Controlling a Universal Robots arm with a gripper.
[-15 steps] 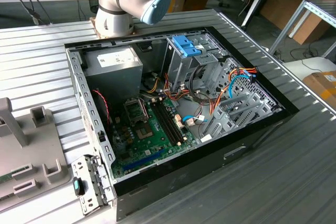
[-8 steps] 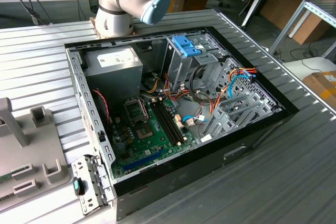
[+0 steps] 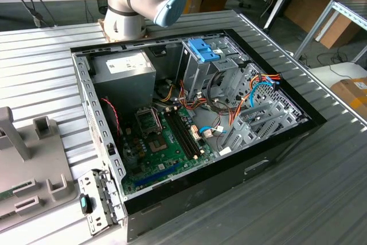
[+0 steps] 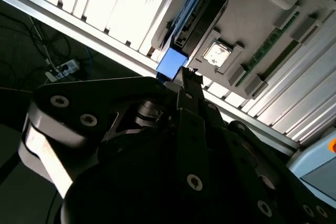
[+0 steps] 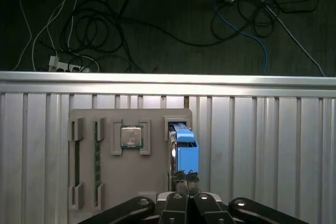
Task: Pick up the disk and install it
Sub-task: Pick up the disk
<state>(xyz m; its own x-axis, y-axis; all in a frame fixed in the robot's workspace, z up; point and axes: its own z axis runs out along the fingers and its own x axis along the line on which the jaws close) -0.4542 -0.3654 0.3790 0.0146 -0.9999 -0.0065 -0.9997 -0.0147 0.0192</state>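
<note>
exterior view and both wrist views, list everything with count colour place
disk, grey hard drive in blue plastic carrier: 1, blue-framed, edgewise in tray
grey plastic fixture tray: 1, grey, on table
square silver processor chip: 1, silver, in tray
open black metal computer case: 1, black, on table
green motherboard: 1, green, inside case
grey metal power supply box: 1, grey, inside case
small blue plastic bracket: 1, blue, inside case
ribbed aluminium table: 1, silver, underneath
black gripper: 1, black, at disk's end
</note>
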